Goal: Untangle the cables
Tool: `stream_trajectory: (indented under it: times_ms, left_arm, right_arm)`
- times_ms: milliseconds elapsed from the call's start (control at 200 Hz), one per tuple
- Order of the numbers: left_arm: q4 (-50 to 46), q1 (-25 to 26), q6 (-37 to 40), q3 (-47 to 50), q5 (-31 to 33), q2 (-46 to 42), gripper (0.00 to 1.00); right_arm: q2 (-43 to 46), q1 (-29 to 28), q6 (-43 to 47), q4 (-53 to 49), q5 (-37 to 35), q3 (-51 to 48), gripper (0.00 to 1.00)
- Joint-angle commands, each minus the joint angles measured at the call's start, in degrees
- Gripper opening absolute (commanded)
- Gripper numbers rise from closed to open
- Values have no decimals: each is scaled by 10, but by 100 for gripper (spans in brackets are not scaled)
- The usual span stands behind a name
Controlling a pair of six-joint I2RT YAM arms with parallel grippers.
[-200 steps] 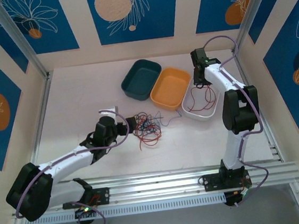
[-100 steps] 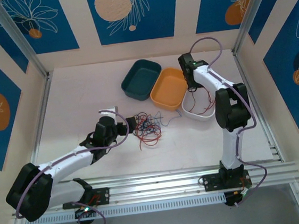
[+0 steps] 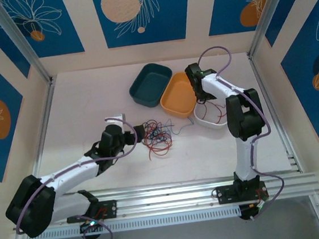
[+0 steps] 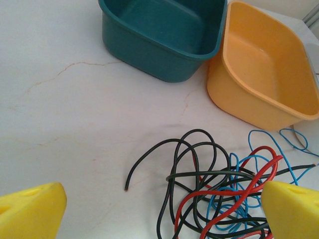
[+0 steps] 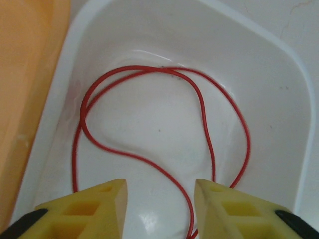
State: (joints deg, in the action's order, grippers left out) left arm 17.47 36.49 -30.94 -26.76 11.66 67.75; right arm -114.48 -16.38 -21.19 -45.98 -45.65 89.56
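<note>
The cables [image 3: 155,137] lie as a loose tangle of black, red and blue wires on the white table, just right of my left gripper [image 3: 136,135]. In the left wrist view the tangle [image 4: 219,196] spreads between the wide-open yellow fingers [image 4: 30,214], nearer the right one, and a free black end points left. My left gripper [image 4: 162,214] touches none of it. My right gripper [image 3: 204,95] hangs over the left end of the white tub [image 3: 217,126]. It is open [image 5: 160,209], and one red cable [image 5: 149,114] lies looped on the tub floor beneath it.
A teal bin [image 3: 150,84] and an orange bin [image 3: 182,94] stand side by side behind the tangle, and the white tub touches the orange one. Both bins [image 4: 164,35] [image 4: 264,79] look empty. Frame posts and patterned walls close in the table.
My right arm has swung left along the white tub toward the orange bin. Its jaws, shut before, now stand apart over the red cable. The left arm and the tangle have not moved.
</note>
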Motion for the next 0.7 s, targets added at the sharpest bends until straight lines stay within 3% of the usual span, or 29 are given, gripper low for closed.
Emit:
stream_trajectory:
  times_ms: [0, 240, 500, 695]
  left_arm:
    - [-5, -6, 10, 3, 3, -14, 100]
    - [-15, -6, 8, -6, -2, -15, 100]
    - [-26, -7, -17, -18, -1, -8, 100]
    - [-51, -10, -35, -36, 2, 6, 100]
  right_arm:
    - [68, -6, -19, -9, 12, -14, 44]
    - [169, -32, -38, -17, 68, -46, 48]
    - [284, -79, -98, 35, 284, -109, 49]
    - [307, -146, -168, 86, 345, -150, 48]
